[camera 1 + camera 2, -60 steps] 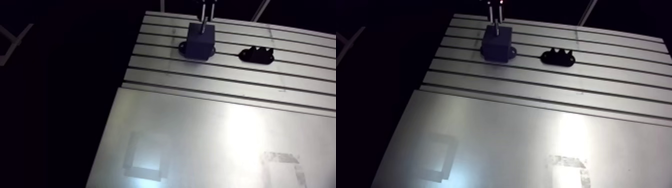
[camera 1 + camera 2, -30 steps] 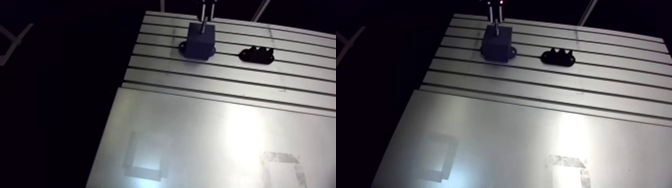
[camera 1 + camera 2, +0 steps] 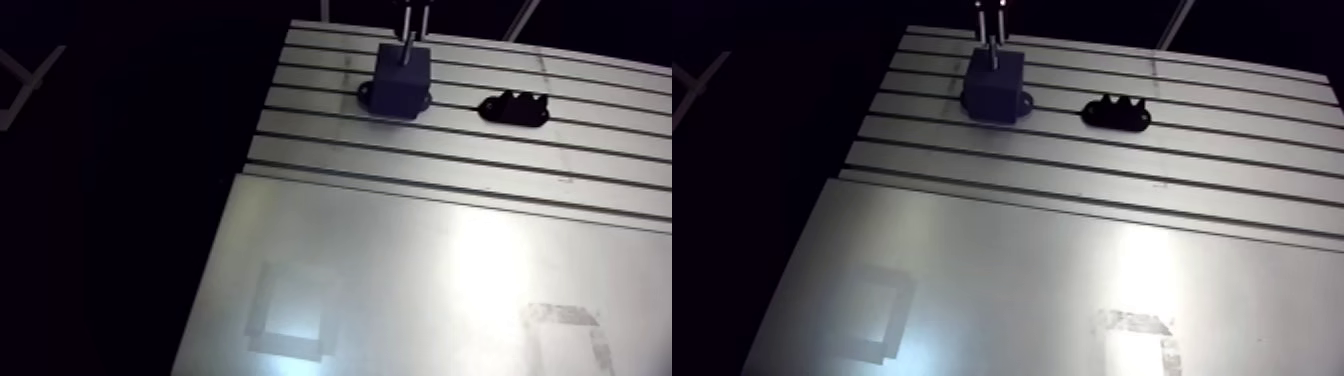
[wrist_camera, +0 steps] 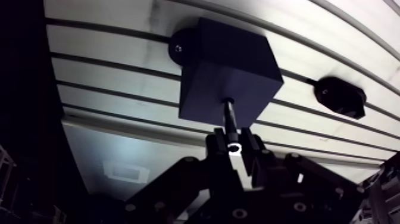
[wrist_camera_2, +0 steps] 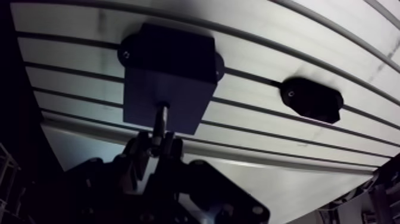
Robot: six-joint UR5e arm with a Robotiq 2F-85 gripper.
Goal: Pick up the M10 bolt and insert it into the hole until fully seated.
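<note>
My gripper [image 4: 234,143] pinches the M10 bolt [image 4: 229,117] near its head, with the tip meeting the top of the dark block [image 4: 229,65] at the far side of the table [image 4: 113,80]. The pickup is done. Much of the shank shows, so I judge seating in the hidden hole remains

Slotted aluminium table [image 3: 450,170], dark block [image 3: 403,78] on its slots; low black piece [image 3: 514,108] nearby, perhaps a holder
</note>
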